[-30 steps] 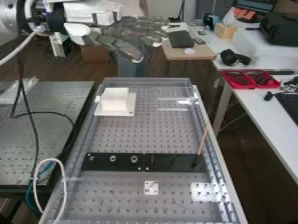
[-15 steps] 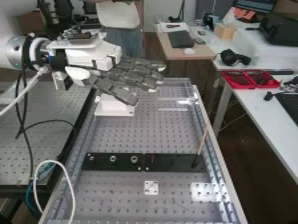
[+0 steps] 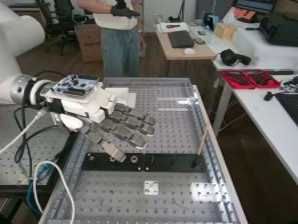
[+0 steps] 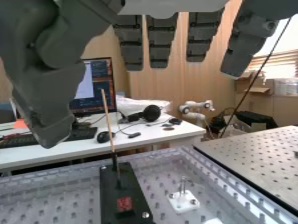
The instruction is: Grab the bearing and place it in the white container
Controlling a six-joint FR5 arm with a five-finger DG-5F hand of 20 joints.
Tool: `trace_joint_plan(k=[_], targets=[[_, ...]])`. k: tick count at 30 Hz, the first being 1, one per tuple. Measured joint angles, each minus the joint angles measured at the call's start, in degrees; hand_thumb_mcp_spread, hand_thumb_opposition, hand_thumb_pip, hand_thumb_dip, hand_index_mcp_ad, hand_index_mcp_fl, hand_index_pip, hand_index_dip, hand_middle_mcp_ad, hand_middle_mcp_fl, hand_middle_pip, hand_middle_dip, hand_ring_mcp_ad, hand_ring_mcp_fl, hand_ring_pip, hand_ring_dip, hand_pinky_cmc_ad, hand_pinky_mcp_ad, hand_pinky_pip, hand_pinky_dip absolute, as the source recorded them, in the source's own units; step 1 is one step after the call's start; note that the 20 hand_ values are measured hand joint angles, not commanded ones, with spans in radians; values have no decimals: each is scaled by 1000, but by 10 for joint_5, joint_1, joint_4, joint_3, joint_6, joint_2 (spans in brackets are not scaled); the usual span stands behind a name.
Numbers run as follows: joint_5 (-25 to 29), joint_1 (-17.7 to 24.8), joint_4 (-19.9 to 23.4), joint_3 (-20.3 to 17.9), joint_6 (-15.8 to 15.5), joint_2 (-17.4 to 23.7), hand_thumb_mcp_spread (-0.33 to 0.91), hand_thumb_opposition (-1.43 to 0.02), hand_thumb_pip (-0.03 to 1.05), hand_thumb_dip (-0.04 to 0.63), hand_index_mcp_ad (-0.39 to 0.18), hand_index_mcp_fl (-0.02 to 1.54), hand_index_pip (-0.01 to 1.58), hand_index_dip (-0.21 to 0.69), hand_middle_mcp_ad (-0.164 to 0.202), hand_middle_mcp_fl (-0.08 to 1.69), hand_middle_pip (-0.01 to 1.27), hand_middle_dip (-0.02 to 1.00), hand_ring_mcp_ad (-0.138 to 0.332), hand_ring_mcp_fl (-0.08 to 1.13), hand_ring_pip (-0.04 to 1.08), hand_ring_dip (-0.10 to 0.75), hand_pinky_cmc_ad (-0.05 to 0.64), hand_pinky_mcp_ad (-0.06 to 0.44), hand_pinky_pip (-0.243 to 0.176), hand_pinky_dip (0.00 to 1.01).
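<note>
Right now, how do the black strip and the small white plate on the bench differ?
The black strip is long and lies across the bench, while the white plate is small and roughly square. The strip is dark; the plate is pale. A thin stick rises from the strip, whereas short metal pins stand on the plate. Both rest on the perforated bench top.

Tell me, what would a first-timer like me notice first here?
The dark grey hand stands out most, its fingers spread above the metal bench, on a white arm coming in from the left of the high view. Next, a thin stick rises from the black plates, and red trays brighten the desk at the right.
</note>
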Motion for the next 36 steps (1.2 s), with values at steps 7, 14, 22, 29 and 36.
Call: trace_joint_plan(k=[7,14,22,29,36], targets=[[45,1,33,-9,28,-36,297,-773,559,159,-23,72,740,-12,45,9,138,154,164,0,84,72,361,305,-93,354],[113,23,70,-18,64,-63,305,-789,559,175,-23,73,1044,19,45,10,136,157,164,0,87,72,365,305,-115,351],[195,59,110,-24,104,-92,304,-803,562,175,-23,113,1213,45,45,7,136,157,164,0,89,72,380,305,-122,349],[247,88,131,-24,128,-123,347,-831,620,208,-23,117,1299,80,45,10,136,157,164,0,89,72,391,304,-120,349],[266,103,155,-26,122,-135,347,-845,620,227,-23,93,1347,94,45,7,138,157,164,2,70,72,393,304,-124,342]])
